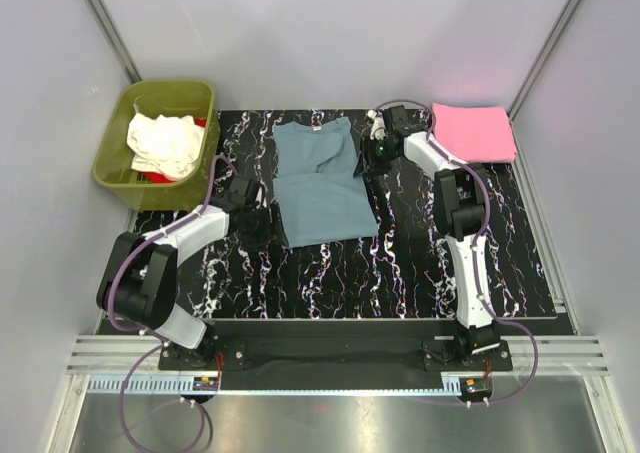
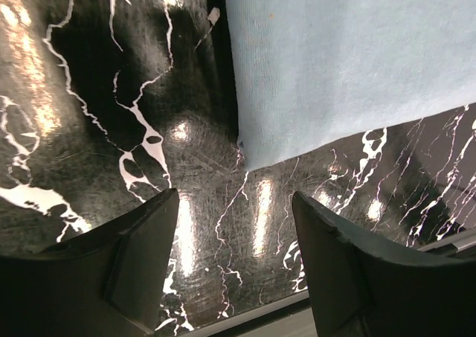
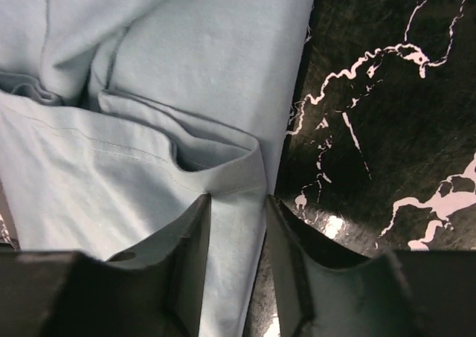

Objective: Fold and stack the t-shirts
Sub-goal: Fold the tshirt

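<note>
Hovering over the black marbled table with jaws wide apart, the left gripper sits just beside the near-left corner of the flat blue-grey t-shirt, the right gripper straddles its far-right edge with narrow jaws, grip indeterminate, and the folded pink t-shirt lies far right.

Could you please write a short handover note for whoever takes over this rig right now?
Left gripper: open, empty, above the mat by the blue-grey t-shirt's near-left corner.
Right gripper: fingers astride that shirt's right edge; grip unclear.
Done: pink t-shirt folded, far right.
To do: finish folding the blue-grey one, stack it; cream-white t-shirt and red t-shirt lie in the olive tub.
</note>
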{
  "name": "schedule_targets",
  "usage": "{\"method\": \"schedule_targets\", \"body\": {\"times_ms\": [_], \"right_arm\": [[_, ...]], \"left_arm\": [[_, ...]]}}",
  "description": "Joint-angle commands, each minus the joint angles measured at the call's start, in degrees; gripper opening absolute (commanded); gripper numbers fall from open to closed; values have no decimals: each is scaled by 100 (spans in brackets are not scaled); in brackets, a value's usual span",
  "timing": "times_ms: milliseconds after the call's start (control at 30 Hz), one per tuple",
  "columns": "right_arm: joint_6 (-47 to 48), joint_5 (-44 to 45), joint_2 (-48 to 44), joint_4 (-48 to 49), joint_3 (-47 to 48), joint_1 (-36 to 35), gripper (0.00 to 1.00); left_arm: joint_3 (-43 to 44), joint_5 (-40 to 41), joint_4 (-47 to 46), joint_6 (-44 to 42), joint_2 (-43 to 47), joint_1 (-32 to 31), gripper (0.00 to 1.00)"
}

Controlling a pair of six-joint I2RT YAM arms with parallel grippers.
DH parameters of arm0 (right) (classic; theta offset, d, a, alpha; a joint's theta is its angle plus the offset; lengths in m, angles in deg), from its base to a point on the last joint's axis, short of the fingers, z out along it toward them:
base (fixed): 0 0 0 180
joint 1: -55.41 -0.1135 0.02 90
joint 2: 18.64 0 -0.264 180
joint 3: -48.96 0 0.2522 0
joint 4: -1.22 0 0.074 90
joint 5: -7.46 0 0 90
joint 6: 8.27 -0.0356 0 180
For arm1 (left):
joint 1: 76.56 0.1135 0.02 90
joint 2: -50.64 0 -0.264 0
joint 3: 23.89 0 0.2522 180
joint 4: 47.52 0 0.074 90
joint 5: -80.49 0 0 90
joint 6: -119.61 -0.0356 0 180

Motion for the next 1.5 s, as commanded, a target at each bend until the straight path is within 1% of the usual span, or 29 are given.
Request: {"method": "schedule_targets", "body": {"times_ms": [0, 67, 133, 200, 233, 300, 333, 433, 467, 500, 567, 633, 867, 900, 933, 1000, 1033, 1067, 1100, 1133, 1200, 1233, 1367, 1467], "right_arm": [[129, -95, 39, 105, 231, 15, 40], [103, -50, 30, 167, 179, 32, 33], [50, -6, -22, 351, 56, 50, 13], [41, 133, -92, 535, -49, 59, 0], [24, 178, -180, 623, -207, 68, 0], [-20, 222, -277, 904, -392, 94, 0], [-99, 231, -390, 1019, -584, 120, 0], [-266, 222, -479, 1309, -823, 217, 0], [-301, 222, -479, 1327, -841, 269, 0], [-371, 257, -488, 1371, -893, 287, 0], [-486, 266, -532, 1476, -1007, 340, 0], [-687, 205, -646, 1801, -1287, 410, 0], [-1180, -366, -752, 2329, -1693, 490, 0], [-1224, -384, -778, 2416, -1755, 490, 0], [-1338, -367, -865, 2469, -1912, 498, 0], [-1461, -419, -980, 2732, -2132, 516, 0], [-1610, -454, -1094, 2838, -2359, 516, 0], [-1655, -472, -1147, 2926, -2440, 516, 0], [-1681, -472, -1182, 2979, -2545, 516, 3], [-1682, -455, -1217, 2980, -2555, 525, 11], [-1638, -437, -1209, 2988, -2538, 533, 17], [-1620, -446, -1165, 2980, -2494, 551, 23], [-1567, -761, -928, 2962, -2186, 586, 32], [-1515, -815, -726, 2788, -1845, 586, 33]], "left_arm": [[-111, -249, -647, 72, 78, -16, 68], [-190, -250, -718, 81, 26, -25, 68], [-199, -189, -736, 63, -36, -25, 68], [-234, -302, -866, 72, -89, -16, 67], [-251, -373, -946, 124, -72, -16, 64], [-322, -452, -1096, 160, -63, -25, 56], [-339, -452, -1113, 160, -71, -25, 41], [-322, -444, -1087, 143, -150, -16, 18], [-287, -461, -1061, 151, -229, -16, 3], [-278, -487, -1052, 169, -299, -16, 0], [-304, -514, -1070, 204, -326, -16, 0], [-357, -514, -1148, 248, -318, -16, 0], [-445, -487, -1166, 318, -151, -16, 0], [-462, -496, -1210, 318, -81, -25, 7], [-480, -514, -1254, 344, 76, -33, 24], [-568, -514, -1421, 362, 209, -33, 42], [-638, -549, -1499, 380, 245, -25, 56], [-664, -688, -1683, 397, 236, -33, 59], [-691, -768, -1763, 415, 210, -42, 60], [-717, -812, -1825, 424, 123, -51, 61], [-752, -821, -1931, 424, 52, -121, 61], [-787, -813, -1992, 415, -9, -147, 62], [-805, -778, -2238, 406, -194, -262, 62], [-788, -603, -2195, 380, -273, -350, 61]]}}
